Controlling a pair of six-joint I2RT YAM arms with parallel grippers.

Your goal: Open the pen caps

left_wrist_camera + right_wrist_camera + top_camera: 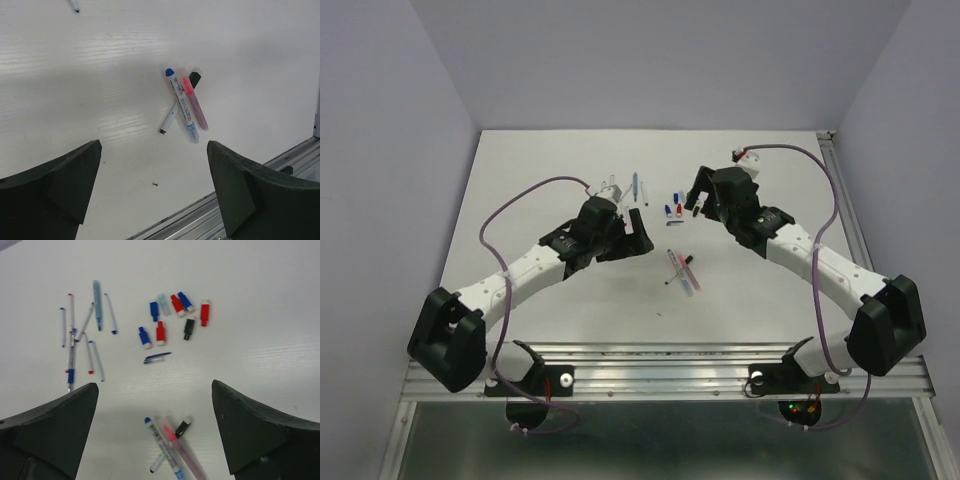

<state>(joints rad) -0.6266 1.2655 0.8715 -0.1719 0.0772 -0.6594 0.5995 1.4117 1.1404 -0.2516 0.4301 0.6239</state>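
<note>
- Right gripper [155, 385]: fingers spread wide, nothing held, hanging over the table [260, 300].
- Low between its fingers: three crossed pens [170, 450], one blue-capped, one pink, one black-capped.
- Straight ahead: a blue sliver [157, 358], lying between the fingers and the pen caps [160, 333].
- The caps form a loose cluster of red, blue and black ones beyond it.
- Ahead and to its left: bare barrels [96, 305], scattered, some overlapping.
- Left gripper [154, 144]: fingers spread wide, empty.
- The crossed pens lie ahead of it, toward its right finger.
- Dark speck [156, 184] on the table between its fingers.
</note>
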